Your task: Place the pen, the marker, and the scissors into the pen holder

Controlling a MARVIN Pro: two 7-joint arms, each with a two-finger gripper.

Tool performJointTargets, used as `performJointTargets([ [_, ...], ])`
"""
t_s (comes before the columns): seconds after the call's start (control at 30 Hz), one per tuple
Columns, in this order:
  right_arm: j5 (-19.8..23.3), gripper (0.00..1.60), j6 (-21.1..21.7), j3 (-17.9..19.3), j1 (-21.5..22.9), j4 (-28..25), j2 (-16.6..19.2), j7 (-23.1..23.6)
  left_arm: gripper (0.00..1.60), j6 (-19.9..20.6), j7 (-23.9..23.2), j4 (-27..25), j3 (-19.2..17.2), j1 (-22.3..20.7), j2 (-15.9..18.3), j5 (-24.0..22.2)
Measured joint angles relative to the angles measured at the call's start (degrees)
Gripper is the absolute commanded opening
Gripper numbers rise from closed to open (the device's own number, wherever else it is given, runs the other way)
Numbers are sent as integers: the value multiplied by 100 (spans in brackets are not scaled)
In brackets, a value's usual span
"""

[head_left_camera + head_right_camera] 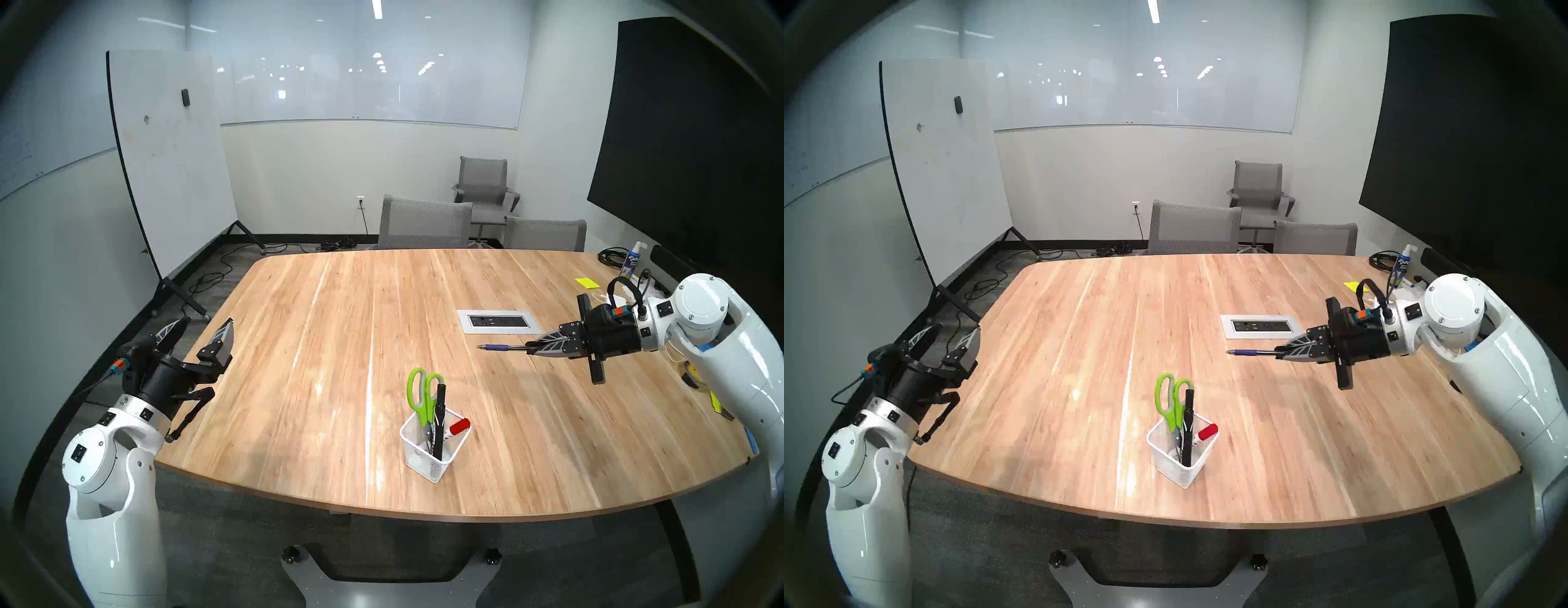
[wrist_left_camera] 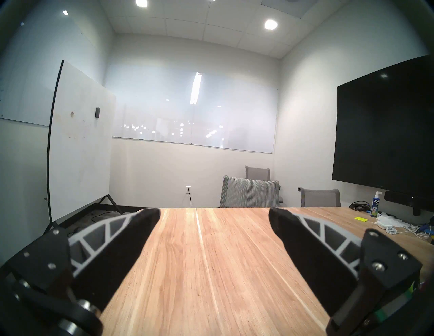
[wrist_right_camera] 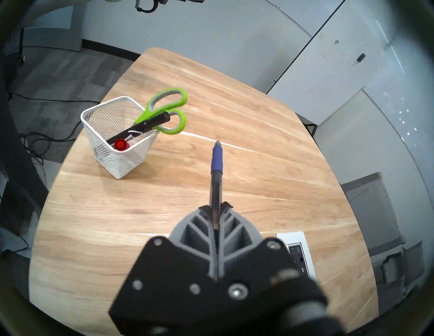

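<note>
A white mesh pen holder (image 1: 432, 456) (image 1: 1180, 458) (image 3: 117, 150) stands near the table's front edge. Inside it are green-handled scissors (image 1: 422, 392) (image 1: 1169, 399) (image 3: 164, 110), blades down, a black marker (image 1: 439, 418) (image 1: 1187, 424) (image 3: 145, 126) and a red-capped marker (image 1: 460, 426) (image 1: 1207, 432) (image 3: 121, 144). My right gripper (image 1: 532, 349) (image 1: 1281, 351) (image 3: 216, 208) hovers over the table's right half, shut on the slim blue pen (image 1: 502, 347) (image 1: 1250, 352) (image 3: 216, 164), which sticks out slanting down toward the left. My left gripper (image 1: 203, 329) (image 1: 951, 337) (image 2: 213, 215) is open and empty at the table's left edge.
A power outlet plate (image 1: 498, 321) (image 1: 1261, 326) (image 3: 299, 252) is set into the table beyond the right gripper. A spray bottle (image 1: 632, 263), cables and yellow notes (image 1: 585, 281) lie at the far right. Chairs (image 1: 424, 223) stand behind the table, a whiteboard (image 1: 169, 161) at left.
</note>
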Motion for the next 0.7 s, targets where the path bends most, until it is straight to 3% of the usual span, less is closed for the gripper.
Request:
performJointTargets([
  [0.7, 112, 0, -251, 418, -348, -412, 493, 493, 160, 1, -1, -1, 0, 0, -3, 1],
])
